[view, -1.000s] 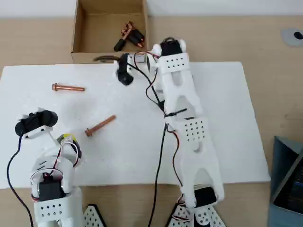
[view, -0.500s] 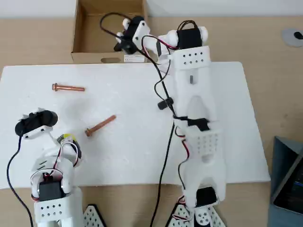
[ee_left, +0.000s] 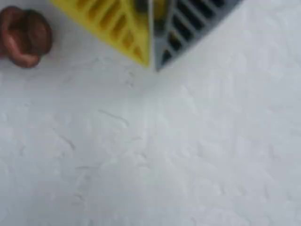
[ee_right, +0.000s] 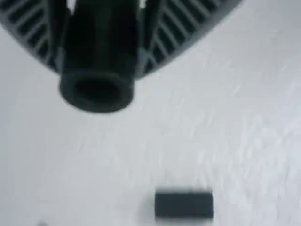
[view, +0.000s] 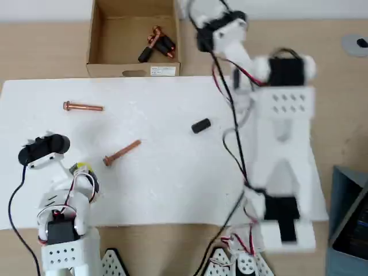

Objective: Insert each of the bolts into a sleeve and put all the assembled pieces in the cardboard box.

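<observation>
While a black sleeve [ee_right: 96, 70] is gripped between the right jaws, its open bore facing out over the white mat [view: 155, 190], the left jaws are seen closed tip to tip on nothing, set low over the mat. The coming move is judged to turn on the nearer bolt [view: 122, 152]. Its head is found just beside the left jaws, and its long axis is laid on a diagonal, the shank running away from the left arm [view: 60, 213] toward the middle of the mat. The left arm is plainly the nearer one. The right arm [view: 282, 115] is held up at the far side of the tabletop [view: 46, 52], its jaws beside the cardboard box [view: 92, 40] and well apart from that bolt. A pickup by the left jaws is judged to be called for, with the shank then lined up on the held bore. A second bolt [view: 83, 106] is laid roughly along the box's front wall, and a spare sleeve [view: 200, 125] is left lying on the mat, nearer the right arm. Assembled pieces [view: 156, 45] are seen in the box. A white label [view: 164, 71] is noted on the box front, but its print cannot be read.
</observation>
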